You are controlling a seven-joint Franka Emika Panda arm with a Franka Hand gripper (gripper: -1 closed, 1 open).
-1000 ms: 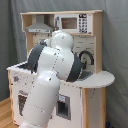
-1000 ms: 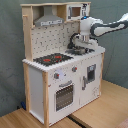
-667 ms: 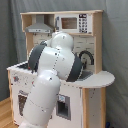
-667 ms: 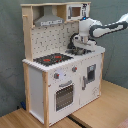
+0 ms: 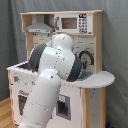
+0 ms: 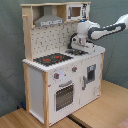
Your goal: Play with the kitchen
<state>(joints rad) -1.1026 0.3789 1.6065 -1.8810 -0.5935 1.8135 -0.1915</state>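
Little has shifted in the last second: the arm (image 6: 107,31) holds much the same reach across the kitchen (image 6: 47,80), its wrist perhaps a touch lower over the sink end of the counter.

In the second exterior view the arm enters from 3 o'clock and ends at the gripper (image 6: 76,46), which hangs just above the sink (image 6: 76,51) with the tap somewhere close behind it. Whether the fingers are spread or closed cannot be told, and nothing is seen in their hold.

The kitchen stands on a wooden floor, filling the middle of both exterior views. Its counter runs long from 9 o'clock to 3 o'clock in the second exterior view. The hob (image 6: 52,59) lies at about 8 o'clock from the gripper, well apart, and the oven door (image 6: 63,95) sits below it on the front face. The grey hood (image 6: 49,20) hangs at 10 o'clock, above the dotted backsplash (image 6: 50,40).

In the first exterior view the arm's white bulk (image 5: 52,65) covers most of the counter; the black tap (image 5: 86,56), part of the sink and the rounded counter end show at its 3 o'clock edge. The tap and the overhead shelf look likeliest to crowd any move sideways.
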